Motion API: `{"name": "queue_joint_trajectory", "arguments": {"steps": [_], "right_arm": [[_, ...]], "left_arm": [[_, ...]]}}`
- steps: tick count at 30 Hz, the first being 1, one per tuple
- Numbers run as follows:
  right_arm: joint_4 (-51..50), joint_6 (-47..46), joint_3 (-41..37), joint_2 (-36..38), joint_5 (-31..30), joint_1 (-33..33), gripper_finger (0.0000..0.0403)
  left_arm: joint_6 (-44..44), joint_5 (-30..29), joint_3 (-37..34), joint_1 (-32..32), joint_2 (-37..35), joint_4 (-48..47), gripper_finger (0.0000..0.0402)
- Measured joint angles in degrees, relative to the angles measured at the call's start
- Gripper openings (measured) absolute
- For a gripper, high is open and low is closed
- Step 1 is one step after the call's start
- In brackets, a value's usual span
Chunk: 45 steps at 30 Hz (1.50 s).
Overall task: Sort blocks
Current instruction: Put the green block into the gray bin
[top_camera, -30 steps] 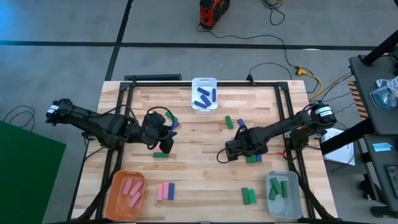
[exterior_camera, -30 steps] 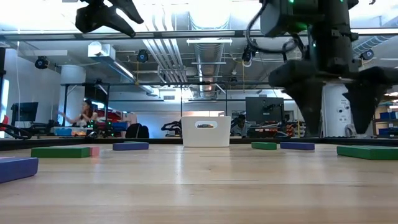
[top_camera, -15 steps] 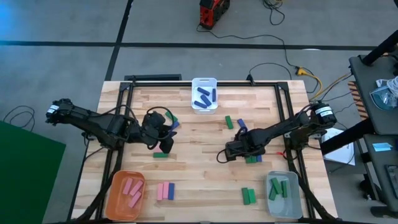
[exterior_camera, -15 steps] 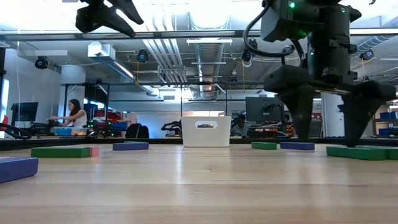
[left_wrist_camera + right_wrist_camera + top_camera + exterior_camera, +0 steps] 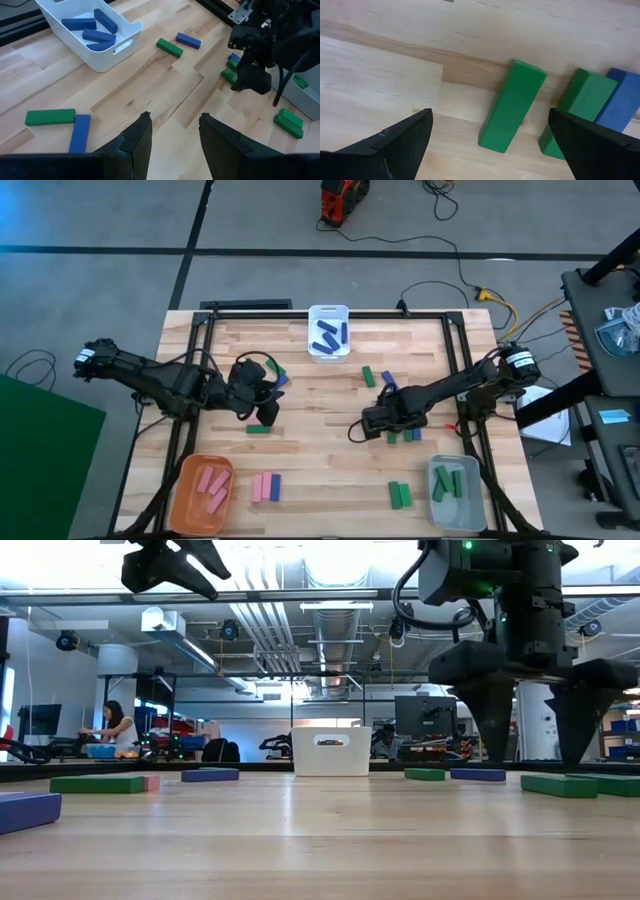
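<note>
Jaws apart, the right gripper (image 5: 487,145) hangs low over a green block (image 5: 511,105) on the table (image 5: 320,460); left gripper (image 5: 172,137), raised, is also open.

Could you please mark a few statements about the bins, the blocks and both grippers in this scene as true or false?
1. The white bin holds dark blue blocks. True.
2. The right gripper is shut on a green block. False: its fingers are spread open, and the green block lies on the table between them.
3. The orange bin holds pink blocks. True.
4. The left gripper grips a blue block. False: it is open and holds nothing.
5. The grey bin holds pink blocks. False: it holds green blocks.
</note>
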<state>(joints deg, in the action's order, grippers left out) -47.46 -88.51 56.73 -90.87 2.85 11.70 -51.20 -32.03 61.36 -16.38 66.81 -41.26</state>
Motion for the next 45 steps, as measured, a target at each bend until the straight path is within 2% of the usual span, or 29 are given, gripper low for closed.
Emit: {"name": "queue_joint_trajectory", "arguments": {"steps": [6,12,26,32,45], "right_arm": [[0.9,-0.5,-1.2,-0.1,-0.6,0.0,0.0389],[6.2,-1.4,-3.8,-0.2,-0.9,0.0,0.0389],[7.7,-0.9,-6.6,-0.1,-1.4,0.0,0.0379],[7.4,-0.1,-6.8,-0.1,-1.4,0.0,0.0325],[7.7,2.2,-7.2,-0.1,-1.4,0.0,0.0164]], "left_arm": [[0.0,-0.3,0.0,0.0,0.0,0.1,0.0142],[-0.1,-0.3,0.0,0.0,0.0,0.1,0.0142],[-0.1,-0.7,0.0,0.2,0.0,0.1,0.0142],[0.1,-0.7,0.0,0.6,0.0,0.1,0.0142],[0.1,-0.7,0.0,0.8,0.0,0.1,0.0142]]}}
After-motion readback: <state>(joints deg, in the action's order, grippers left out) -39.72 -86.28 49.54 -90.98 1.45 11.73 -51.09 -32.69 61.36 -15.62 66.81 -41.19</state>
